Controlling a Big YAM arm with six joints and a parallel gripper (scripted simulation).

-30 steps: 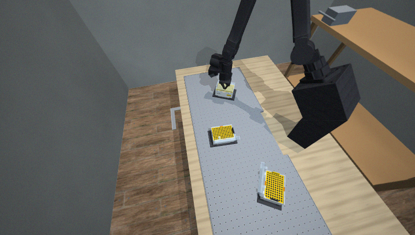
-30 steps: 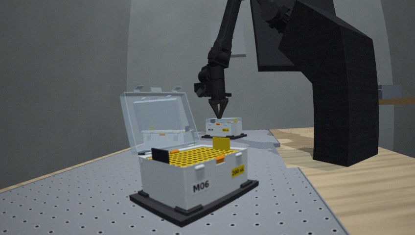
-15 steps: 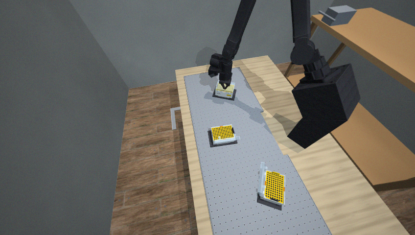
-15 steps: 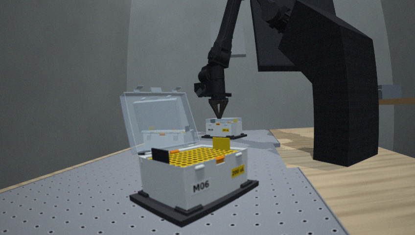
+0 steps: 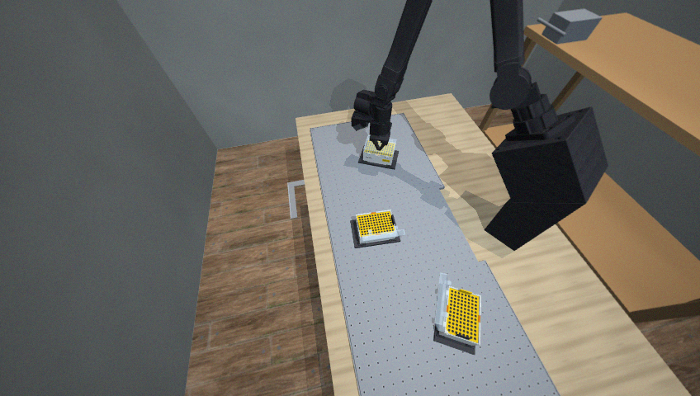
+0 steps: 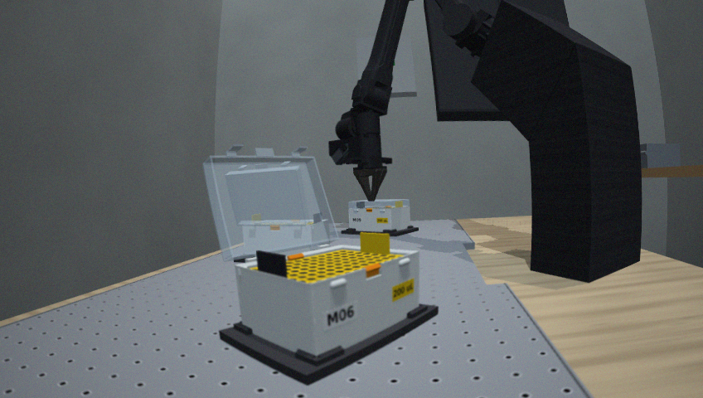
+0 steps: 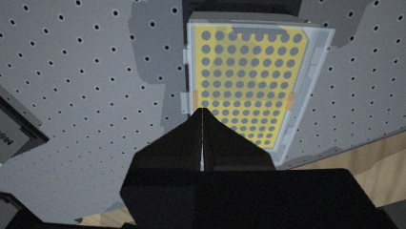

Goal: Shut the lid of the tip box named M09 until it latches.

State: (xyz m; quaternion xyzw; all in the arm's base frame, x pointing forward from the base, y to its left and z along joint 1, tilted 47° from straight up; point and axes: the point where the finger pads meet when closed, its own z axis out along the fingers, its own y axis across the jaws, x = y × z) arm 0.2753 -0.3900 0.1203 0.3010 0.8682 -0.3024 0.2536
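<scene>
My pincer (image 5: 380, 148) (image 6: 370, 199) (image 7: 202, 114) is pointing down, fingers closed together, holding nothing. The far box's clear lid (image 5: 389, 143) (image 6: 379, 203) (image 7: 248, 86) is lying over its tips.

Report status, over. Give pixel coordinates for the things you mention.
Gripper (image 5: 380, 146) (image 6: 371, 199) (image 7: 202, 114) shut, empty, tips at far box's lid. Lid down over far box (image 5: 377, 157) (image 6: 373, 218); latch unconfirmed. Nothing visibly blocking.
</scene>
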